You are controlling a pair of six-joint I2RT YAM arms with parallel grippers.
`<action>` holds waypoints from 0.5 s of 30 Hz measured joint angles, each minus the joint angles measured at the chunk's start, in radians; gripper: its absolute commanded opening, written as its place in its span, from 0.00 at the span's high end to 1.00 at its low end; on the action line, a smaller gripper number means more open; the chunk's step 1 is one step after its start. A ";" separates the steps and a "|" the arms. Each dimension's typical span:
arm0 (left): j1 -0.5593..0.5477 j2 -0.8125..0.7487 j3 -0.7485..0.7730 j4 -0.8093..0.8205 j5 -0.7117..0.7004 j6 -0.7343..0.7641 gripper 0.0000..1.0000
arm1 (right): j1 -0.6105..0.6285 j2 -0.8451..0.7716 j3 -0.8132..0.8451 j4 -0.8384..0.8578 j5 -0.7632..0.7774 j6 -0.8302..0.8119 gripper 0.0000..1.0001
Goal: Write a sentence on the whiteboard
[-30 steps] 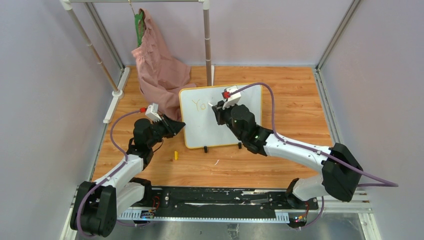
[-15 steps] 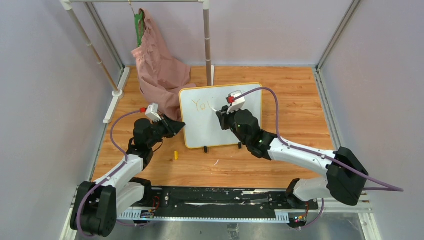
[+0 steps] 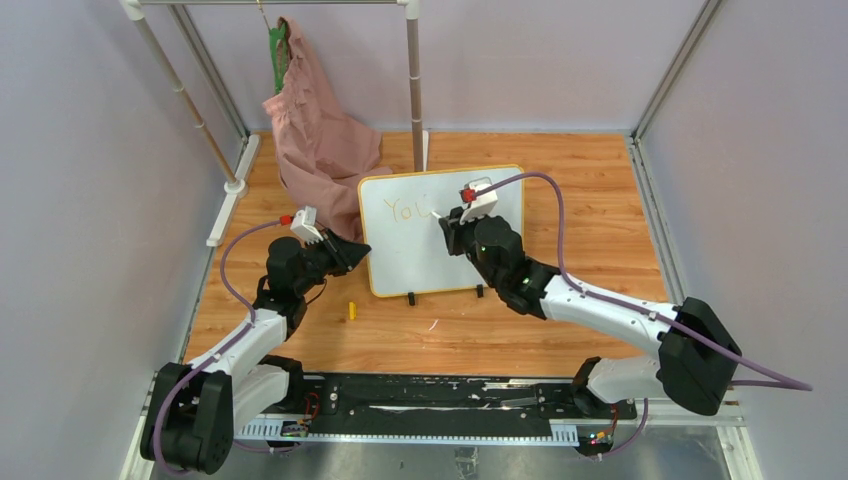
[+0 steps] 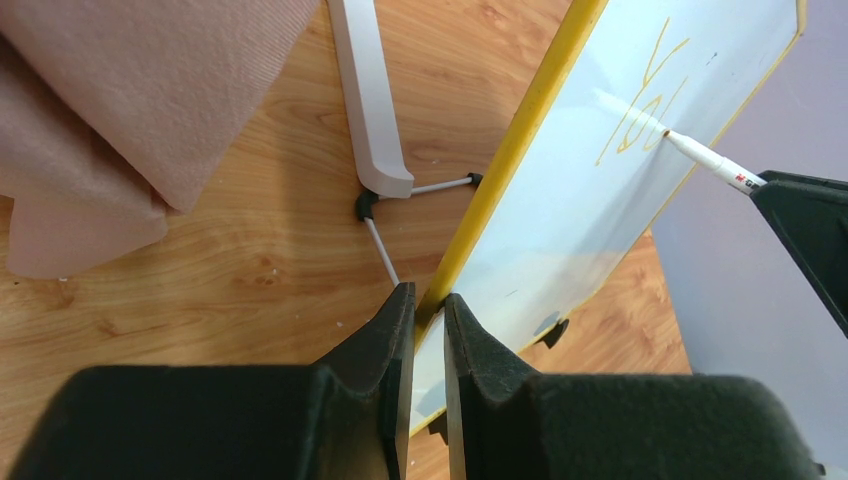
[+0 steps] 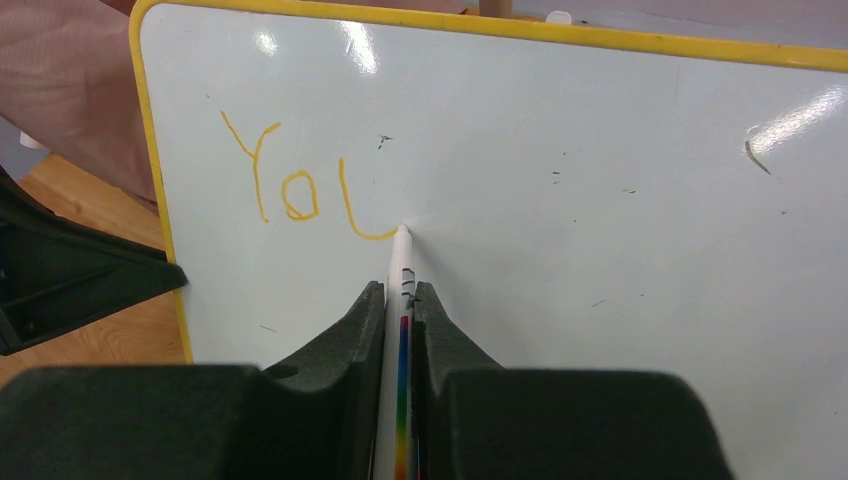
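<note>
Wooden worktop [image 3: 560,330] carries everything here. A pink garment [image 3: 315,140] hangs from a rack at the back left. Just in front of it, near the middle, stands the whiteboard [image 3: 400,262], upright on two black feet and framed in thin yellow.

The left claw [image 4: 428,300] is clenched on the board's left frame edge, one finger on each face, steadying it. The right claw [image 5: 398,295] is clenched around a white marker [image 5: 402,262] whose tip touches the glossy face in the upper left part of the board.

Compared with a second ago, the right arm has slid a little to the right across the board, and the sentence [image 5: 290,190] has grown. Then it read "Yo"; now an orange-yellow down-and-round stroke follows, with the tip resting at its right end. I judge this to be a "u" half made, so the first word is nearly done and most of the sentence is not yet written. The left arm has not moved.

Readable marks are few. The marker barrel shows a rainbow stripe and some small print, too tiny to read. A small yellow piece [image 3: 352,311], perhaps the pen cap, lies on the worktop near the board's left foot.
</note>
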 measured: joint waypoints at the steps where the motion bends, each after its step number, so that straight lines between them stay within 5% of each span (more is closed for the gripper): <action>1: 0.000 0.000 0.000 0.000 0.000 0.000 1.00 | -0.002 0.000 0.000 0.000 0.000 0.000 1.00; 15: -0.002 0.000 0.000 0.000 0.004 0.000 1.00 | -0.019 0.034 0.063 -0.006 -0.002 -0.013 1.00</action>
